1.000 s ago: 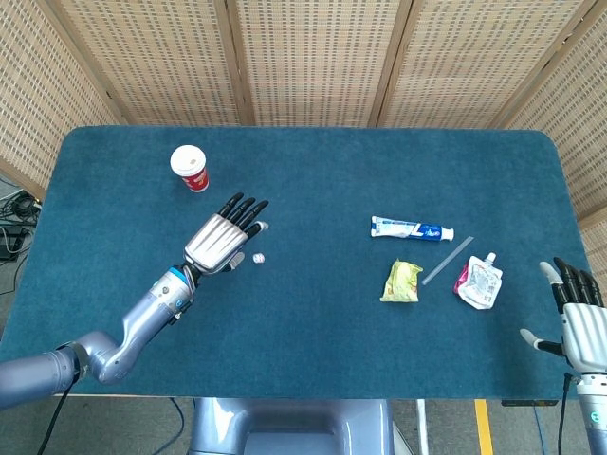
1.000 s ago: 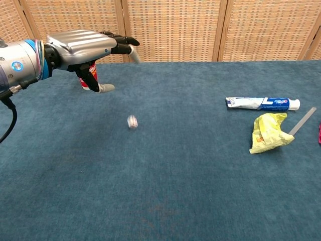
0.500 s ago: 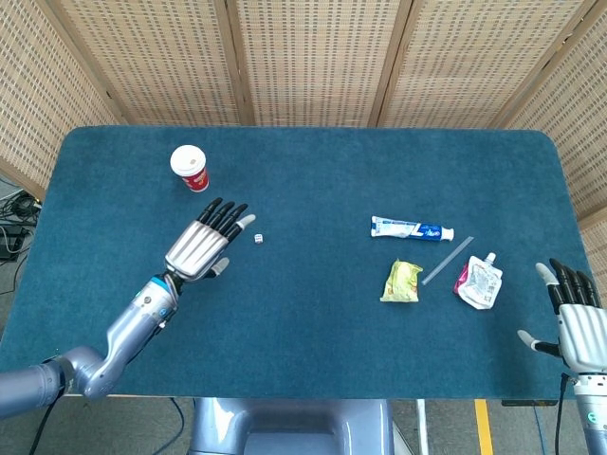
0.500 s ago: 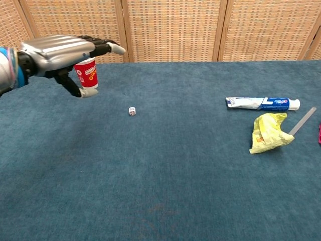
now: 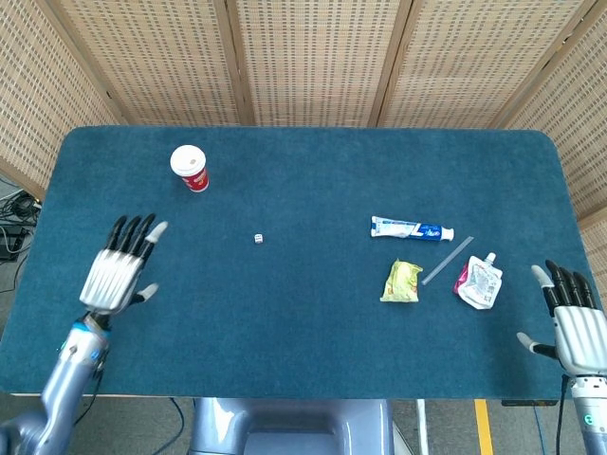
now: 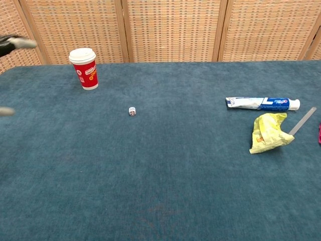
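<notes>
- The left hand (image 5: 119, 270) hovers flat with fingers spread, holding nothing, at about 8 o'clock over the worktop (image 5: 313, 313).
- The die (image 5: 258, 238) lies alone near centre, at 2 o'clock from that hand and well apart from it.
- The paper cup (image 5: 190, 168) stands upright at 10 o'clock of the die; a careless sweep toward the die could topple it.
- The right hand (image 5: 577, 327), open and empty, rests at 4 o'clock near the spout pouch (image 5: 478, 283).
</notes>
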Controlling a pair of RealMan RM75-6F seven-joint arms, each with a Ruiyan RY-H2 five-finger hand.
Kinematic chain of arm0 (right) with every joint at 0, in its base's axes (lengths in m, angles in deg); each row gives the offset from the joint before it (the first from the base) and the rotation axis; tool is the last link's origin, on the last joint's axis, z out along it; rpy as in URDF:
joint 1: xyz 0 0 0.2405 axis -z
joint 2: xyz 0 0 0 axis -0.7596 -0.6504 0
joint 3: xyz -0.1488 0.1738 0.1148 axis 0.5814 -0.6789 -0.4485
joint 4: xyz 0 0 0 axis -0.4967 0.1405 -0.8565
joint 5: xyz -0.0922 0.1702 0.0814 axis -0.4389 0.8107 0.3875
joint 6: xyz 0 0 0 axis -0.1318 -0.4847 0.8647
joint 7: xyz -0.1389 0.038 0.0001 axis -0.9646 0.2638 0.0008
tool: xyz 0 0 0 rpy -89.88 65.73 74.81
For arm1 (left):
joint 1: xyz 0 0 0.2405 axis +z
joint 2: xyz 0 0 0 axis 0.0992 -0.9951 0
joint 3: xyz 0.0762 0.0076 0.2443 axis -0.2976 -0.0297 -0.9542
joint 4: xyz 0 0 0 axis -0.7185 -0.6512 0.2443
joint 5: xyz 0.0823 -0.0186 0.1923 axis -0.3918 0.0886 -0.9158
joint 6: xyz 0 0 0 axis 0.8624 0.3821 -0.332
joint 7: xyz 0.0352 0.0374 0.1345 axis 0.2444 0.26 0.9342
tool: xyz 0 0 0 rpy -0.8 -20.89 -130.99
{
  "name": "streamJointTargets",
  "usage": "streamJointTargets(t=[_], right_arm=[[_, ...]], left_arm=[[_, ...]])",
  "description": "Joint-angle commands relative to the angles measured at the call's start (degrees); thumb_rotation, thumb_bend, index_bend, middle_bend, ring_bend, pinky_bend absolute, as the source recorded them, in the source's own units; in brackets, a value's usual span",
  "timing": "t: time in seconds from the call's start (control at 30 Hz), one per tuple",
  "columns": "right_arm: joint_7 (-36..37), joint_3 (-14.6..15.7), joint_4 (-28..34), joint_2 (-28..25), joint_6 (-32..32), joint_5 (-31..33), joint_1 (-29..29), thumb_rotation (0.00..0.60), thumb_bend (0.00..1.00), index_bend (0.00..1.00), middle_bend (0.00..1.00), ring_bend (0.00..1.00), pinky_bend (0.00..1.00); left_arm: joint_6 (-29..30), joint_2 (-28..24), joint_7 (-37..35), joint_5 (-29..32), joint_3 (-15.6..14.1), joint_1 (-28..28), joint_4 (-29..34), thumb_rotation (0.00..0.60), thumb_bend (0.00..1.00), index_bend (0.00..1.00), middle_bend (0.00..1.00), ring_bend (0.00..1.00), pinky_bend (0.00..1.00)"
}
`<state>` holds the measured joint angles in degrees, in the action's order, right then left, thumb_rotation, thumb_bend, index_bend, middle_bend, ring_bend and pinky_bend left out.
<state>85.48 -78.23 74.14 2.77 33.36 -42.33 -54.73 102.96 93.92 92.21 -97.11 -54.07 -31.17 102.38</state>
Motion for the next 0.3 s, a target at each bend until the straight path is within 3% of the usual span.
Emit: streamJointTargets(t=[0.03,0.3], right_arm=[[-1.2,0.6,0.7,-0.2,-0.3,-0.6,-0.1,0.600,0.06,0.01,0.00,0.00,0.00],[-4.6,1.6,1.7,-0.1,-0.3,-2.3,-0.2,0.600,0.06,0.00,0.00,0.00,0.00]], left_arm=[[6.1,-2.1,1.2,-0.9,-4.1,6.5,2.6,0.600,0.00,0.00,0.00,0.00,0.00],[11.9,-3.8,-1.6,-2.4,-6.6,13.3,2.1,0.600,0.00,0.00,0.00,0.00,0.00]])
